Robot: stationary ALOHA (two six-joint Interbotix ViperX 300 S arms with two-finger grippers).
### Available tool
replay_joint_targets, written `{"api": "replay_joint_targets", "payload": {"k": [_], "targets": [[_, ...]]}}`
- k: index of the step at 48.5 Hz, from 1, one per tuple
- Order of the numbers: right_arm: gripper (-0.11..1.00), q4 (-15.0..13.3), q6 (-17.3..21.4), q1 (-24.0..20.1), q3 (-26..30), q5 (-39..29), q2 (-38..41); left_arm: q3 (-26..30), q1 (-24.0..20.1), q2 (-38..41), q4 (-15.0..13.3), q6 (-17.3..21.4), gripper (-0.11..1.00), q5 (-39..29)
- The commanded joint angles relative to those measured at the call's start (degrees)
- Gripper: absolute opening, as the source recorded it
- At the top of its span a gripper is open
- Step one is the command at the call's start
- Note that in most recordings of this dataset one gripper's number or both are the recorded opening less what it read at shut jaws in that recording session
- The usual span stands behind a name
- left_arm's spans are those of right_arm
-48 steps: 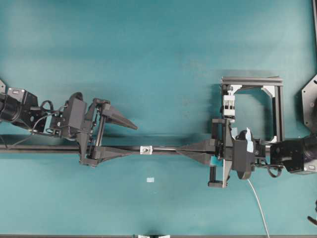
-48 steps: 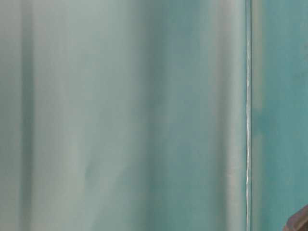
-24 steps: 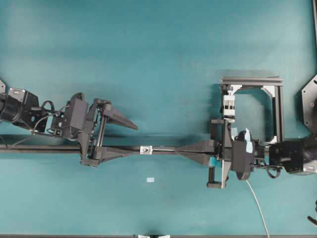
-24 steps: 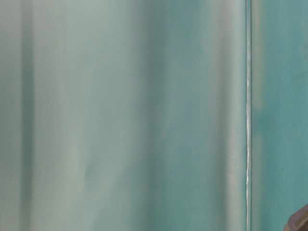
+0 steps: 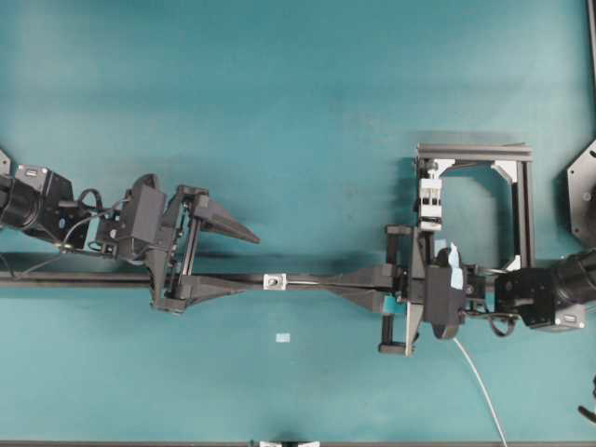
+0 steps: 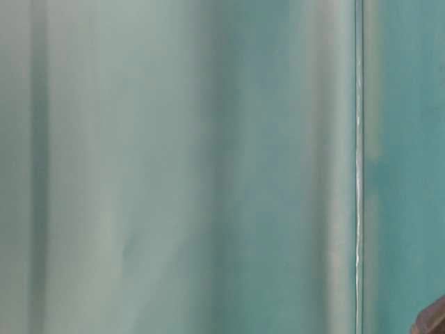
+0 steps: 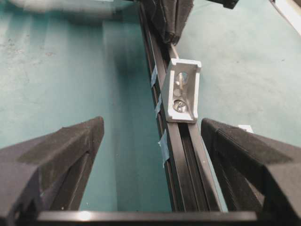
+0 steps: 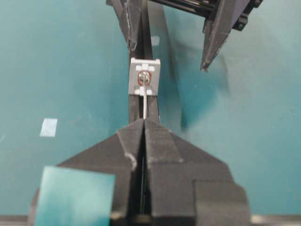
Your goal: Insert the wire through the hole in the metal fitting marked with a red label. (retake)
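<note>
The teal bench (image 5: 298,93) carries a long black aluminium rail (image 5: 74,278) running across it, with the left pincer (image 5: 237,256) straddling it, fingers apart and holding nothing. The right pincer (image 8: 143,123) is pressed together on the wire (image 8: 145,104), whose short free end reaches to the metal fitting (image 8: 145,76), a small silver bracket standing on the rail between the two pincers. The wire's tip has passed through the red-ringed hole (image 8: 144,78); the left wrist view shows it coming out into the bracket's open side, so I judge the wire to be threaded through the hole. A small pale tape patch (image 5: 283,338) lies apart on the bench.
</note>
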State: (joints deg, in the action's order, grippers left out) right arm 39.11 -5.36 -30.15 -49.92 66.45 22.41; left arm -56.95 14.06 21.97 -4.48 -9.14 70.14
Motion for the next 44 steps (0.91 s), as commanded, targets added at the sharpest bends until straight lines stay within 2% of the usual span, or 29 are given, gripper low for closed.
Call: {"api": "replay_joint_targets", "payload": {"k": [1,44], "targets": [[0.02,0.0,-0.1,0.9,1.1,0.3,-0.3,0.6,0.1,-0.7,0.2,0.1,0.52,0.2],[0.02,-0.4,-2.2,3.5,6.8,-1.3,3.1,1.0,0.1,-0.7,0.3,0.0,0.52,0.0]]}}
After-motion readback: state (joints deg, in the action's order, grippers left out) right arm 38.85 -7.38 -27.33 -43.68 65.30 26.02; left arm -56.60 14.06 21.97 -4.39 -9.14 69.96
